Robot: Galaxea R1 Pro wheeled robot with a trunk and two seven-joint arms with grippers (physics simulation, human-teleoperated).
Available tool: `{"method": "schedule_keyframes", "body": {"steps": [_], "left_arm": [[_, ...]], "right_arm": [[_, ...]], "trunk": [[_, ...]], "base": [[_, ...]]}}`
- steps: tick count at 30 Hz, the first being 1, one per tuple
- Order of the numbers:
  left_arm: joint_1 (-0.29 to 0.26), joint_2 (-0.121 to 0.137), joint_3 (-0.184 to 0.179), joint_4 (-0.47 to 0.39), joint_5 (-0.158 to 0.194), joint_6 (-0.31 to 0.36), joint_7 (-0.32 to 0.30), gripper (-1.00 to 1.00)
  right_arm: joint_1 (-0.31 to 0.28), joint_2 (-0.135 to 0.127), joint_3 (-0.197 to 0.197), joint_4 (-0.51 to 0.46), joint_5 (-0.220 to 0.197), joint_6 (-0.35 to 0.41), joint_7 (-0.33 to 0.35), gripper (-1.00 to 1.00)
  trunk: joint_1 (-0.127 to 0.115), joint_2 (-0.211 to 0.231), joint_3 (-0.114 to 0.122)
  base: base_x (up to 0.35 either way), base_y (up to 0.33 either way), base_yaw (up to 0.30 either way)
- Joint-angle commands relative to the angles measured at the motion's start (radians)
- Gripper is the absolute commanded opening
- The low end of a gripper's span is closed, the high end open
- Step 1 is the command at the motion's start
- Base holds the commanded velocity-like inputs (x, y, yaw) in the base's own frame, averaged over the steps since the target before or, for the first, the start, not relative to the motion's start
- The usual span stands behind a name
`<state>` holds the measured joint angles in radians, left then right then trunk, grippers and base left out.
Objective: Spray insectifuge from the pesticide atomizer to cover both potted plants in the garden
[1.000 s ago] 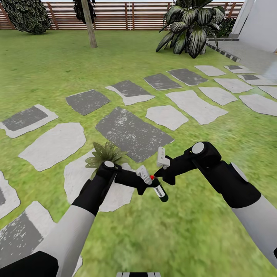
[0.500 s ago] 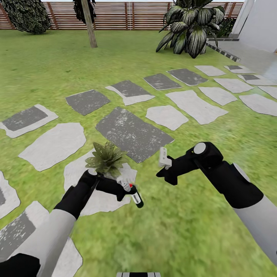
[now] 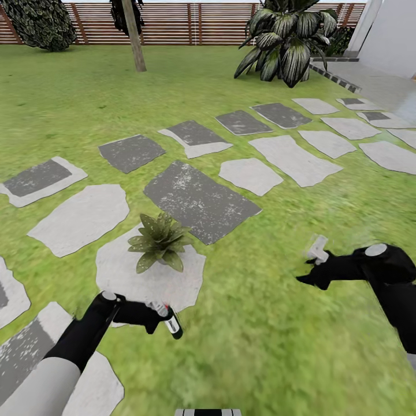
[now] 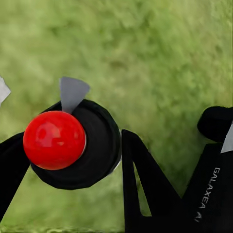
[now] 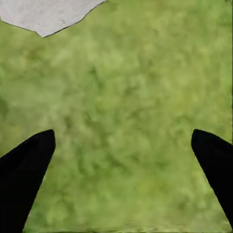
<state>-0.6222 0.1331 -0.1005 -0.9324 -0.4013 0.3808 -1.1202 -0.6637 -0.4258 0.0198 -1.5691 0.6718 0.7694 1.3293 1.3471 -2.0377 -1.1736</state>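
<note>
Lawn and flat stepping stones (image 3: 199,199) spread before me, with 1 potted plant (image 3: 157,241) sitting on a pale stone just ahead. My left gripper (image 3: 162,316) has its jaws closed around the pesticide atomizer (image 3: 171,325), so the pickup is done, while my right gripper (image 3: 315,266) hangs over bare grass with jaws spread and empty. By my judgement the spraying of both plants is left; no mist shows on the leaves.

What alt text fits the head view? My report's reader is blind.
The left gripper holds the atomizer low over grass, near a potted plant on a stepping stone. The right gripper hangs open and empty over the lawn.
</note>
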Motion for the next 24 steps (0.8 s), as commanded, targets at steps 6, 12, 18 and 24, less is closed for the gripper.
{"method": "schedule_keyframes", "body": {"steps": [6,12,18,24], "left_arm": [[0.099,-0.003,0.064,-0.001,0.007,0.017,0.181,-1.0],[0.161,-0.007,0.396,0.0,0.006,0.011,0.239,-1.0],[0.213,-0.02,0.551,0.001,0.01,0.006,0.397,-1.0],[0.253,-0.061,0.64,0.001,0.029,-0.04,0.481,-1.0]], "right_arm": [[0.211,0.137,-0.337,-0.001,0.011,-0.107,-0.249,1.0],[0.266,0.369,-0.724,0.099,0.012,-0.359,-0.33,1.0],[0.271,0.401,-0.856,0.219,0.012,-0.403,-0.338,1.0],[0.272,0.396,-0.896,0.26,0.016,-0.411,-0.343,1.0]], "trunk": [[0.0,0.0,-0.001],[0.0,0.0,-0.001],[0.0,0.0,-0.001],[0.0,0.0,0.0]], "base": [[0.0,0.0,0.0],[0.0,0.0,0.0],[0.0,0.0,0.0],[0.0,0.0,-0.026]]}}
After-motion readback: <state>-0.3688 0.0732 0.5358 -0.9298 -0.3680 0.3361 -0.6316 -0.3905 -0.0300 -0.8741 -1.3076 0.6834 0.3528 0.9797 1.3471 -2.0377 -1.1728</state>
